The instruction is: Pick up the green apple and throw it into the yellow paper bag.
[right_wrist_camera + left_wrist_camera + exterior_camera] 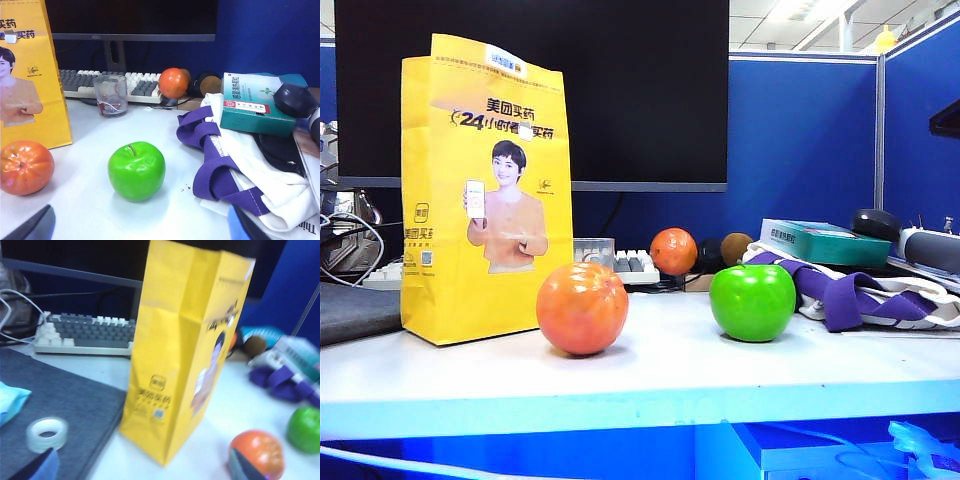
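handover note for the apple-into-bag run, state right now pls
Right gripper: open, empty, short of the green apple.
Left gripper: only fingertip edges in view, open, nothing visibly held, beside the yellow paper bag.
Apple sits on the white table, right of the large orange fruit; bag stands upright at left.
Done: nothing.
Left: grasp apple, throw into bag.

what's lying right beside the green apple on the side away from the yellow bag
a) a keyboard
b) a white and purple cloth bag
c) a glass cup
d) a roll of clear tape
b: the white and purple cloth bag lies crumpled next to the green apple, opposite the yellow paper bag.
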Available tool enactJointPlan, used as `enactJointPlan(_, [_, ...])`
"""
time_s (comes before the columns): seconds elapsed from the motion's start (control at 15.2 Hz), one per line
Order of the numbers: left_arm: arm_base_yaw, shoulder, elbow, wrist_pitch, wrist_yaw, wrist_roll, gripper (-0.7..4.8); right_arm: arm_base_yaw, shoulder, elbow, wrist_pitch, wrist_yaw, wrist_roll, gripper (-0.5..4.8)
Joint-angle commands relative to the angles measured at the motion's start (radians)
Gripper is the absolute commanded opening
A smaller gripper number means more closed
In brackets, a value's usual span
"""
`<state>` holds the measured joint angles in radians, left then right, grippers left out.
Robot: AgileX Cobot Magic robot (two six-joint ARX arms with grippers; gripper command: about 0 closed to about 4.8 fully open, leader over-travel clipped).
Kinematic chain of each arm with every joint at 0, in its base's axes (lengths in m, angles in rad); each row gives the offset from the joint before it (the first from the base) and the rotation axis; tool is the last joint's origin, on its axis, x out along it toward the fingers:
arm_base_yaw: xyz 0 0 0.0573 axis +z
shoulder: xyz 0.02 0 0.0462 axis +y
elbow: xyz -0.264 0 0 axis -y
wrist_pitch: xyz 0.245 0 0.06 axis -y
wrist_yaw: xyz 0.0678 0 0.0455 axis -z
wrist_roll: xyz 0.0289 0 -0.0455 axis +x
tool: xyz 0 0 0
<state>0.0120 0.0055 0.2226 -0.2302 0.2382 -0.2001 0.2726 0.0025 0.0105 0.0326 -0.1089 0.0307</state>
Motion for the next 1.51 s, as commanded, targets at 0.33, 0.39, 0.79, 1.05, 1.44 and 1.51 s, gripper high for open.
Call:
enactJointPlan(0.33, [0.000, -0.001, 0.005, 0.062, 0.026, -0.011, 4.79, 0.001, -0.001, -0.008, 0.028, -0.005, 0.109, 4.79])
enactJointPlan(0.39, [0.000, -0.001, 0.006, 0.064, 0.053, -0.042, 4.79, 0.001, -0.001, -0.008, 0.029, -0.005, 0.128, 4.79])
enactJointPlan(0.79, [0.000, 0.137, 0.060, 0.217, 0.233, -0.116, 4.79, 0.007, -0.001, -0.006, 0.102, 0.024, 0.119, 4.79])
enactJointPlan(1.05, [0.000, 0.486, 0.356, 0.243, 0.304, -0.009, 4.79, 0.007, 0.005, 0.021, 0.169, 0.109, 0.095, 4.79])
enactJointPlan(1.44, [-0.124, 0.825, 0.660, 0.077, 0.335, 0.282, 4.79, 0.004, 0.348, 0.317, 0.127, 0.180, 0.023, 4.79])
enactJointPlan(1.51, [-0.211, 0.866, 0.686, 0.037, 0.266, 0.323, 4.79, 0.004, 0.508, 0.430, 0.087, 0.149, 0.023, 4.79])
